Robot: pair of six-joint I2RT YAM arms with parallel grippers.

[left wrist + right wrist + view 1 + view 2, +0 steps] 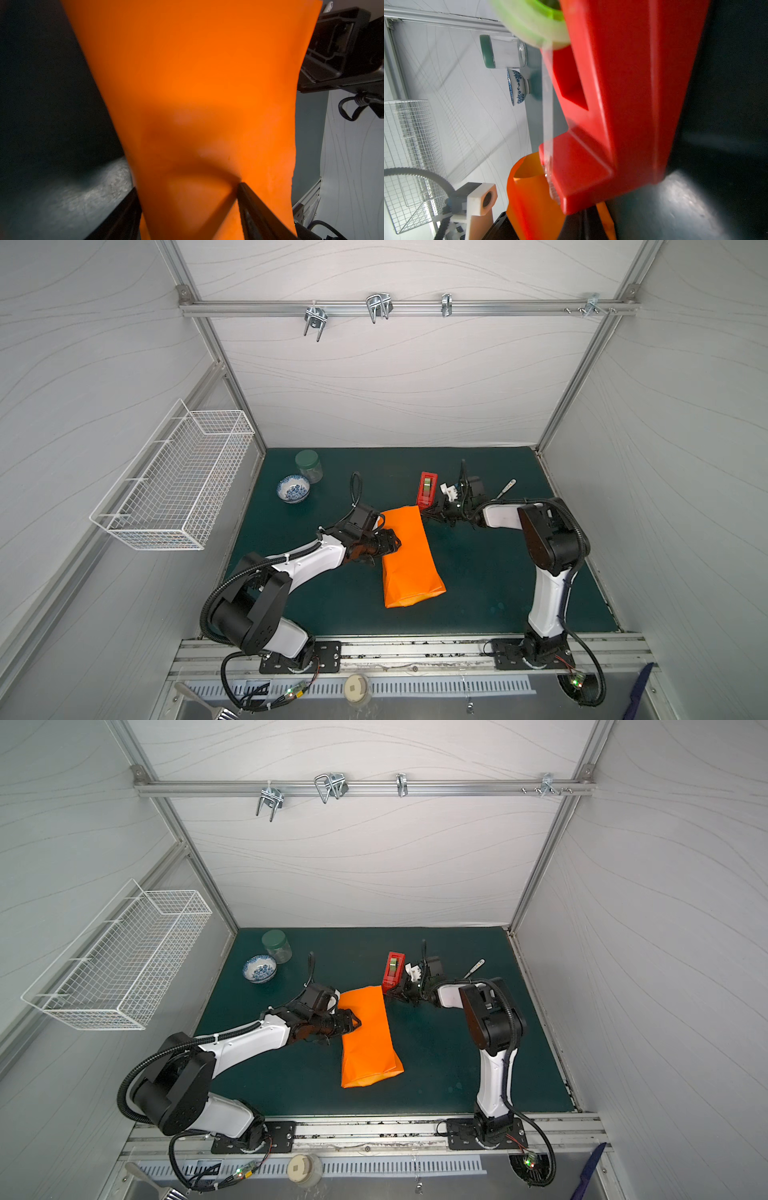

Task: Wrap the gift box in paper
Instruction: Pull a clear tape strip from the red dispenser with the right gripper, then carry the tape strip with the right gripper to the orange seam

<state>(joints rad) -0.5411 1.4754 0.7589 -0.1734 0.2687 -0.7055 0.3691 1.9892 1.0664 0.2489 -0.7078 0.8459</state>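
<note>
The orange paper (409, 560) (370, 1040) lies on the green mat as a long folded wrap with open ends; the gift box is hidden. My left gripper (392, 543) (355, 1023) reaches in from the left, rolled on its side. Its jaws stand wide across the wrap's edge, one finger by the mat and one finger (249, 203) denting the paper (197, 72) on top. My right gripper (432, 514) (392, 996) (583, 226) is shut at the near end of the red tape dispenser (428, 489) (623, 104), just past the wrap's far end (533, 197).
A blue-patterned bowl (293, 488) and a green-lidded jar (309, 465) stand at the back left of the mat. A thin white tool (507, 486) lies at the back right. A white wire basket (174, 477) hangs on the left wall.
</note>
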